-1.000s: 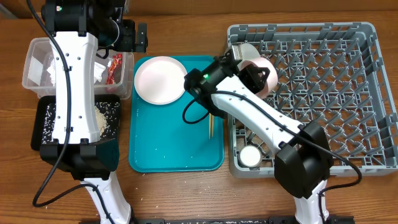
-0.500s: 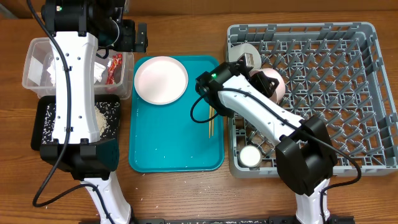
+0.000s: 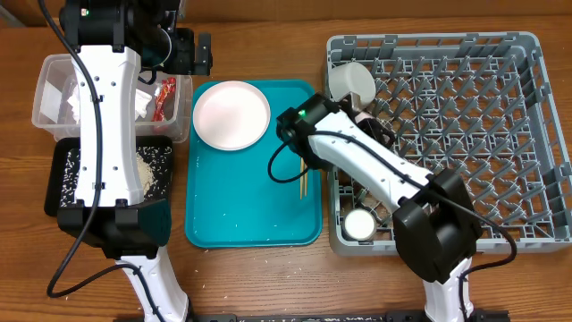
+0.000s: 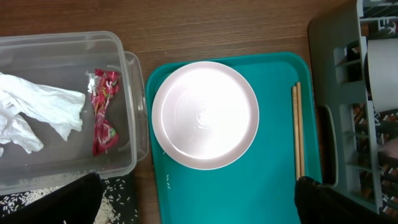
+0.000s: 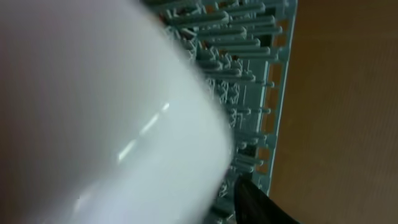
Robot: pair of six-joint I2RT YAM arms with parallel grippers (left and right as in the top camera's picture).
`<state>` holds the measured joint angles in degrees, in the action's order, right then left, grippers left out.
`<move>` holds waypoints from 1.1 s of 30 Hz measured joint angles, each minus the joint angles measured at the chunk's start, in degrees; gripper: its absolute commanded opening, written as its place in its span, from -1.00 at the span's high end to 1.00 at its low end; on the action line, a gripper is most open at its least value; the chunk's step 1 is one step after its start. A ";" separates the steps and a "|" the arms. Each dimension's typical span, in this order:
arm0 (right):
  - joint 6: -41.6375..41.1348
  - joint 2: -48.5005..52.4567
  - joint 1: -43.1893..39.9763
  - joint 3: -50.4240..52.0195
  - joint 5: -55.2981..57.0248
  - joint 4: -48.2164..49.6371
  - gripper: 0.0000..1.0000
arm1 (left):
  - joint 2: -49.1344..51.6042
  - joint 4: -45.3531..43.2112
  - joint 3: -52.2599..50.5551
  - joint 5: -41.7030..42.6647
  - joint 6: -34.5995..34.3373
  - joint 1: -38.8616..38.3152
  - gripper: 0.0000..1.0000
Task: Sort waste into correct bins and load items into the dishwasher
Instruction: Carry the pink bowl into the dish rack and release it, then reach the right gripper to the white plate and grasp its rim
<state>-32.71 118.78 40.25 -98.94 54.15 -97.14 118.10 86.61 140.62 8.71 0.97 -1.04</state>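
Note:
My right gripper reaches into the grey dish rack near its top left, beside a white bowl standing on edge. It is letting go of the pink plate, which my wrist mostly hides from above. In the right wrist view the plate is a pale blur beside one dark finger. My left gripper is open and empty above the table's back left. A white plate and chopsticks lie on the teal tray. A small cup stands in the rack's front left corner.
The clear tub holds tissue and the red foil wrapper. The black tray in front of it holds rice. A few grains lie on the teal tray. My right forearm crosses the tray's right edge.
My right gripper has carried the pink plate down and toward the front in the rack, and the plate is now mostly hidden in the overhead view. The left arm has not moved.

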 measured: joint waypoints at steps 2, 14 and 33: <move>0.04 0.00 1.38 0.00 -0.22 -0.02 -0.17 | 0.00 0.00 0.00 0.00 0.00 0.00 -1.00; 0.07 0.00 7.80 -5.70 -0.85 0.02 -1.00 | 0.00 0.00 0.00 -0.02 0.00 0.00 -1.00; -9.01 5.68 4.50 -13.79 -37.92 49.05 -0.34 | 0.00 0.00 0.00 -0.02 0.00 0.00 -1.00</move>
<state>-41.71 124.46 44.75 -112.73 16.23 -48.10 118.10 86.61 140.62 8.69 0.97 -1.04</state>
